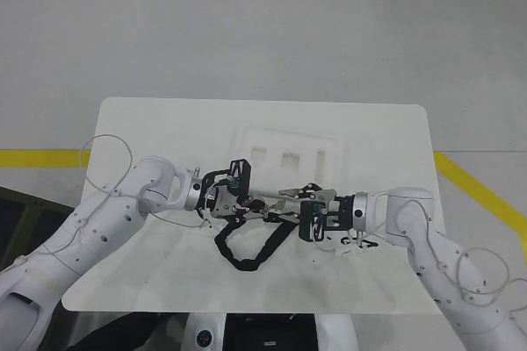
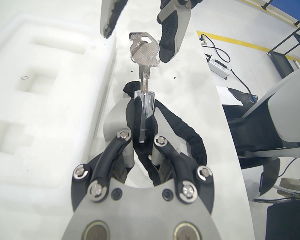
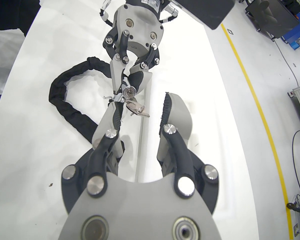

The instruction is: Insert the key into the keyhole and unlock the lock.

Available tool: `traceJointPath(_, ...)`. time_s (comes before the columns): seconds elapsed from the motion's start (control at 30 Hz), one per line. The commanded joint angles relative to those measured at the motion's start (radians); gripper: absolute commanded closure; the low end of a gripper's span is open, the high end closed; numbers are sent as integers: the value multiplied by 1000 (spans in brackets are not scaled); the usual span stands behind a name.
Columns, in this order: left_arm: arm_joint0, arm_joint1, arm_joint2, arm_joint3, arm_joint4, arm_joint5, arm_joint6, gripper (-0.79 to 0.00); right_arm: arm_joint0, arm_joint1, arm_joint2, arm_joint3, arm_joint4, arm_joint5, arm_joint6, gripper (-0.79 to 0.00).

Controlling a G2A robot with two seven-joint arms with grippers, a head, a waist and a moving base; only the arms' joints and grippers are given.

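Observation:
A chrome lock cylinder on a black fabric-covered chain is held off the table, with my left gripper shut on it. A silver key stands with its blade in the keyhole, a key ring through its head. My right gripper is open around the key head; one black pad sits right beside the head and the other finger is well clear. From the right wrist, the key hangs out of the cylinder face between my open right gripper's fingers. The chain loops onto the table below both grippers.
The white table carries a white foam tray with rectangular pockets behind the grippers. Yellow floor tape runs past both sides. Bare table lies in front of the chain near the front edge.

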Motion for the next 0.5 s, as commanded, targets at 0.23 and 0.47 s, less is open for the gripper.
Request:
traceJointPath(0.23, 12, 2, -17, -4, 0, 0, -1, 0, 2, 2, -9, 1, -7, 7, 1, -145)
traceJointPath(0.47, 20, 4, -28, -18, 6, 0, -6, 0, 18, -1, -29, 13, -4, 13, -8, -3)
